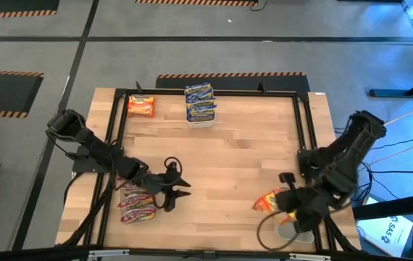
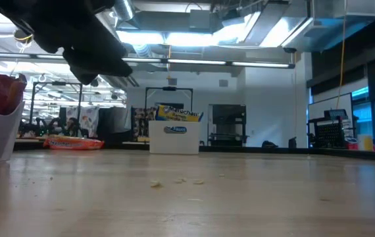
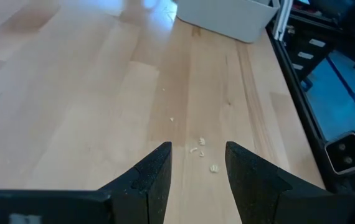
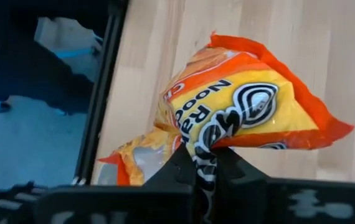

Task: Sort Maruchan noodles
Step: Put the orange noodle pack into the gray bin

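Orange Maruchan packet (image 4: 246, 109): pinched at its edge in my right pincer (image 4: 205, 163), crumpled, long axis running across the fingers, held above the wooden surface (image 1: 243, 159) at its near right corner. The orange stack (image 1: 140, 106) lies at the far left, well apart; the blue packets (image 1: 200, 101) stand in a white tub beside it. My left pincer (image 3: 197, 171) hangs spread and empty, just beside the red packets (image 1: 135, 204).
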Available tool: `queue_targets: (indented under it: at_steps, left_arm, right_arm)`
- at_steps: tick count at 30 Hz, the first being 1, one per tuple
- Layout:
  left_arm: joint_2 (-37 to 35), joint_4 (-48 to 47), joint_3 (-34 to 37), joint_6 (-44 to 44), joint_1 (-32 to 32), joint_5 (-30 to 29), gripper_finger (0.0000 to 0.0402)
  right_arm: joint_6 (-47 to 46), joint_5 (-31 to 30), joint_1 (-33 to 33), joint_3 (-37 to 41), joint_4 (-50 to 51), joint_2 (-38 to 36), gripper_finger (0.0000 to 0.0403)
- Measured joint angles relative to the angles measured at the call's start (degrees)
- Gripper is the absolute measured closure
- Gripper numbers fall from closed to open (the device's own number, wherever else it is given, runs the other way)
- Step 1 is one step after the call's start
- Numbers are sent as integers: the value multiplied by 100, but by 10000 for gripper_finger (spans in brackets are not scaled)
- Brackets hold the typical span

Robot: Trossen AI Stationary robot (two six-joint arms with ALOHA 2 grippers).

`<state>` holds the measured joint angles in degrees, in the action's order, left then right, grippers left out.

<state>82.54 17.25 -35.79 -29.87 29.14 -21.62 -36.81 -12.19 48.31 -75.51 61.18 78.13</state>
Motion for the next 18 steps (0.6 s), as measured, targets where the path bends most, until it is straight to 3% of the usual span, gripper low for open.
queue_targets:
  at_steps: [11,18]
  left_arm:
    - [2,40,0,2,-213,-155,257]
    - [4,40,2,2,-305,-154,257]
  right_arm:
    - [-2356,233,1510,-126,859,47,401]
    - [-2314,368,2009,150,980,567,401]
